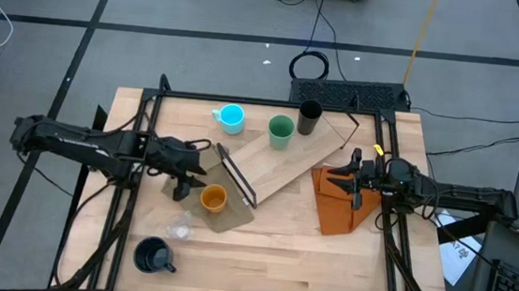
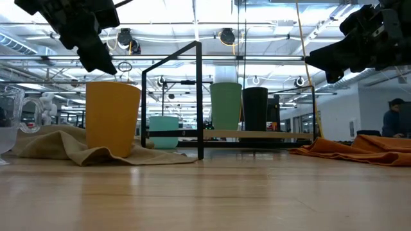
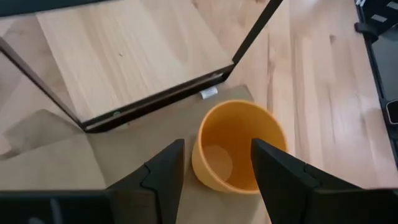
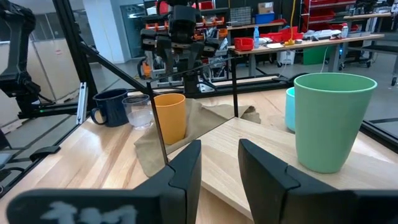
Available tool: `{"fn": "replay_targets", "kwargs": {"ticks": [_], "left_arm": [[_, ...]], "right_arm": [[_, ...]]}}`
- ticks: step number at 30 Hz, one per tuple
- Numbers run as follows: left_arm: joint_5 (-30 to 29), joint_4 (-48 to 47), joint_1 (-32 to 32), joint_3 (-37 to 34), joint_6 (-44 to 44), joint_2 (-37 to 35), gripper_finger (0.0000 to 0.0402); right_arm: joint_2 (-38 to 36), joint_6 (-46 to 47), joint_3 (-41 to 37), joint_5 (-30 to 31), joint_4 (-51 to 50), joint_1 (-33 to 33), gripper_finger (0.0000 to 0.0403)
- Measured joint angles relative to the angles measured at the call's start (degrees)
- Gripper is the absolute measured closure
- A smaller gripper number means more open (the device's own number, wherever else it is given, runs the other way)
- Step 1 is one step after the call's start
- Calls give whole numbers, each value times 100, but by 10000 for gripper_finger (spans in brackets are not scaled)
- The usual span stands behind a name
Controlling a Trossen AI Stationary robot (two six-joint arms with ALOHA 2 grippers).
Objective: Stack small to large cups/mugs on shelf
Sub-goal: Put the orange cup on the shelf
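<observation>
Left gripper point(image 3: 214, 163) hovers spread over my orange cup point(image 3: 238, 144), fingers not touching it. Right gripper point(image 4: 219, 163) waits near the green cup point(image 4: 332, 120), fingers slightly parted, holding nothing.

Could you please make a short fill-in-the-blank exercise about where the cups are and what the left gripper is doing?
1. The left gripper is open just above the ____ cup, which stands on the tan cloth.
2. On the shelf stand the black tumbler and the ____ cup.
3. The navy mug stands on the ____, nearest the clear cup.
4. The right gripper is over the ____ cloth.

Missing words: orange; green; table; orange
</observation>
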Motion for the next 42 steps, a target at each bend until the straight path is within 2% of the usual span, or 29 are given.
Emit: {"fn": "replay_targets", "kwargs": {"ticks": [18, 25, 42], "left_arm": [[108, -78, 2, 27, -151, 640, 215], [382, -37, 2, 25, -300, 896, 215], [396, 29, 2, 23, -337, 1283, 215]], "right_arm": [[1, 0, 0, -2, -64, 0, 307], [2, 0, 0, -2, -65, 0, 307], [2, -1, 2, -4, -149, 0, 307]]}}
